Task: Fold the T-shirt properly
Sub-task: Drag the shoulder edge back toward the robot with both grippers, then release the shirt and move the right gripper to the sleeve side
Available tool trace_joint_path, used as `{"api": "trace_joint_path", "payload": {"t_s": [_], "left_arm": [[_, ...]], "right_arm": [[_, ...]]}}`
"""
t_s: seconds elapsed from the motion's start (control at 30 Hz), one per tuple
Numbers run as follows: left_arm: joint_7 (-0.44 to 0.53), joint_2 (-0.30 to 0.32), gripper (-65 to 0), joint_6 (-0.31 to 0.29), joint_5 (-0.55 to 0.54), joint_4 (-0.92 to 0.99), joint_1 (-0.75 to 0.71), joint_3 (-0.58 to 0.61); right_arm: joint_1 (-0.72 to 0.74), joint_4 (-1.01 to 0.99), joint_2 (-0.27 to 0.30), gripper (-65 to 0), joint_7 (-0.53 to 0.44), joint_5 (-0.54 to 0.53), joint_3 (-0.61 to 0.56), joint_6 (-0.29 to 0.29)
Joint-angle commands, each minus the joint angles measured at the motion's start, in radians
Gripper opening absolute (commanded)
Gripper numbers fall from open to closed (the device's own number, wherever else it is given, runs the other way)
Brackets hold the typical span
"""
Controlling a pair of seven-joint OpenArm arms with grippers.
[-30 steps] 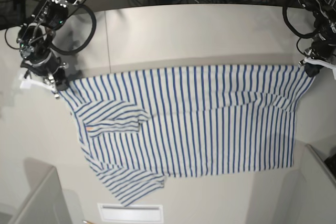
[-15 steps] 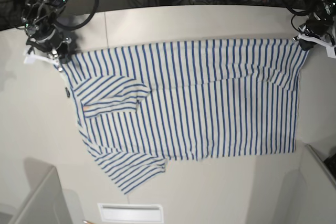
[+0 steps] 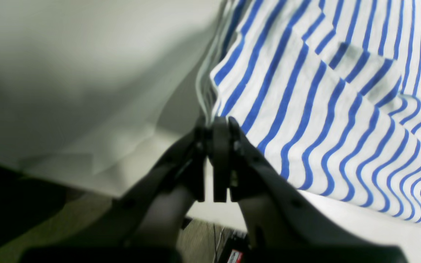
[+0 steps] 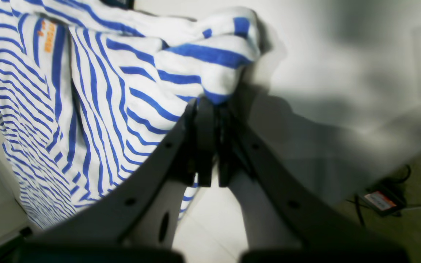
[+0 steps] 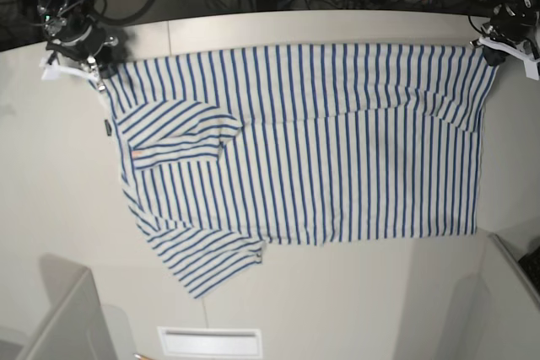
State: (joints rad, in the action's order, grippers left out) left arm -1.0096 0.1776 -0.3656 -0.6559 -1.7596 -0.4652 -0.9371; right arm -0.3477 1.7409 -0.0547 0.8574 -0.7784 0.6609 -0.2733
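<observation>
Dragged farther up the table (image 5: pixel 354 27): T-shirt (image 5: pixel 321 141).

Lighting: even, bright overhead; soft shadows on the table (image 5: pixel 337 31). Base view: sharp, edges bowed by wide lens. Wrist views: soft in places; dark fingers (image 3: pixel 221 146) blurred up close, T-shirt (image 4: pixel 86 91) stripes clear, corners dim.

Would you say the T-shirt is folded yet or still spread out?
Mostly spread: the T-shirt lies flat across the table, only one long side folded over with its sleeve, both grippers pinching its far corners.
</observation>
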Motion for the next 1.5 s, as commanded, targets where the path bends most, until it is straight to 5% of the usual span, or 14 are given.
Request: {"api": "trace_joint_path", "payload": {"t_s": [0.0,1.07,1.1,1.13,1.27,1.37,1.47], "left_arm": [[0.016,0.015,-65.0,0.004,-0.003,-0.015,-0.011,-0.009],[0.016,0.000,-65.0,0.007,-0.003,-0.012,-0.080,-0.010],[0.016,0.000,-65.0,0.007,-0.003,-0.012,-0.080,-0.015],[0.015,0.000,-65.0,0.007,-0.003,-0.012,-0.080,-0.029],[0.013,-0.023,-39.0,0.006,-0.003,-0.015,-0.080,-0.101],[0.013,-0.026,-24.8,0.003,-0.003,-0.016,-0.080,-0.142],[0.013,-0.026,-20.7,0.003,-0.009,-0.020,-0.080,-0.176]], "right_arm": [[-0.006,0.018,0.008,-65.0,-0.017,0.003,0.004,0.001],[-0.093,0.034,0.008,-65.0,-0.010,0.003,0.006,0.001],[-0.096,0.037,0.008,-64.1,-0.010,0.003,0.006,0.001],[-0.101,0.041,0.008,-55.8,-0.013,0.003,0.006,0.001],[-0.121,0.092,0.006,-29.3,-0.019,0.003,0.006,0.001],[-0.133,0.143,0.006,-28.4,-0.019,0.003,0.006,0.001],[-0.135,0.186,0.006,-30.6,-0.019,0.003,0.006,-0.001]]}}
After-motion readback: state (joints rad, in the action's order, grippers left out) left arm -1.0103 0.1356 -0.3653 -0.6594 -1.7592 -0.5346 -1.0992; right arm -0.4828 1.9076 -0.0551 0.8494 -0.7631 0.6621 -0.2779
